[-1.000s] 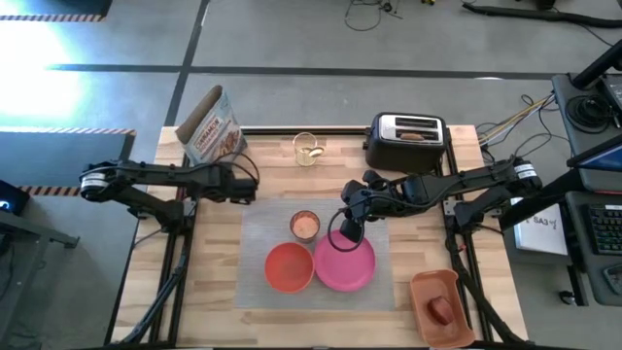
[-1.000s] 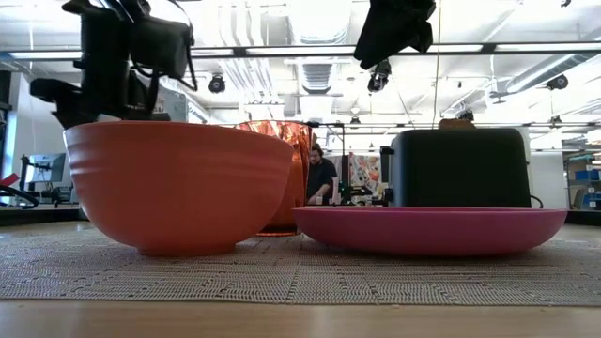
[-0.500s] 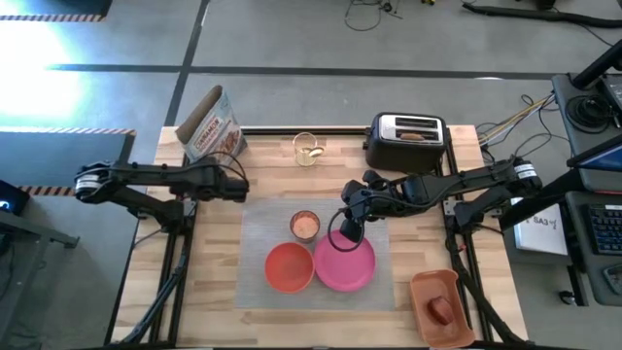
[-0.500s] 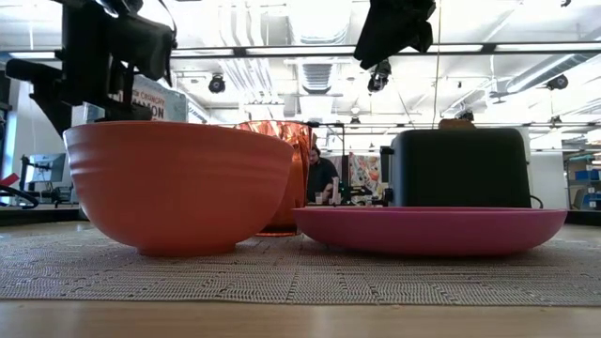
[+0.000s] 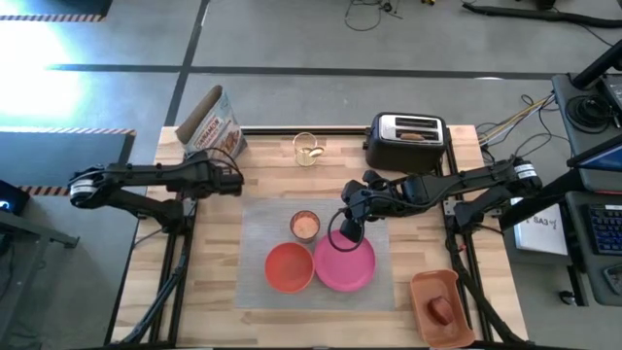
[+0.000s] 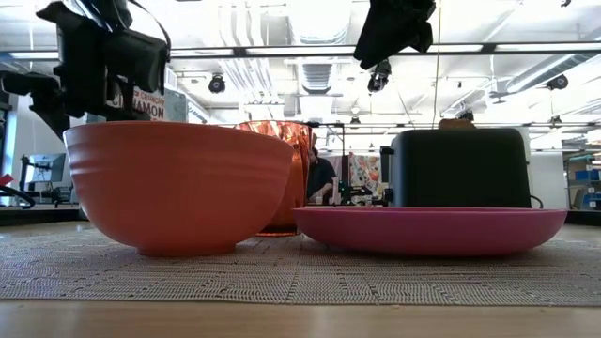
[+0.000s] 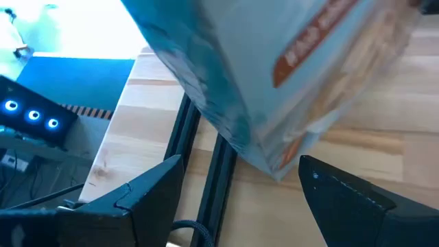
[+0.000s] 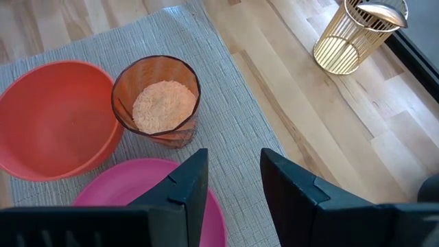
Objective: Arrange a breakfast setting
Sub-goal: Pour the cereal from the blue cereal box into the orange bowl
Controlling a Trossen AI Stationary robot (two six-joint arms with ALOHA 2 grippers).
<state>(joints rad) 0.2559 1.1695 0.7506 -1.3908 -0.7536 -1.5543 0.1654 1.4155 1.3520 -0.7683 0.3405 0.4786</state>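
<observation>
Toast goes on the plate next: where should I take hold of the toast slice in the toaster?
Pinch the toast slice by its top edge, coming straight down: it stands upright in the toaster slot, so only that edge is exposed.

You have one grey mat (image 5: 321, 255) on the bench (image 5: 262, 156), and on it one pink plate (image 5: 344, 263), one red-orange bowl (image 5: 289, 266) and one clear cup (image 5: 305, 226) holding a pale grainy fill. Off the mat you can count one toaster (image 5: 406, 142) with one toast slice (image 5: 413, 136) in a slot, one gold wire holder (image 5: 308, 149), one snack bag (image 5: 210, 125), and one orange tray (image 5: 442, 307) carrying one red apple (image 5: 441, 310). Two arms reach in.
</observation>
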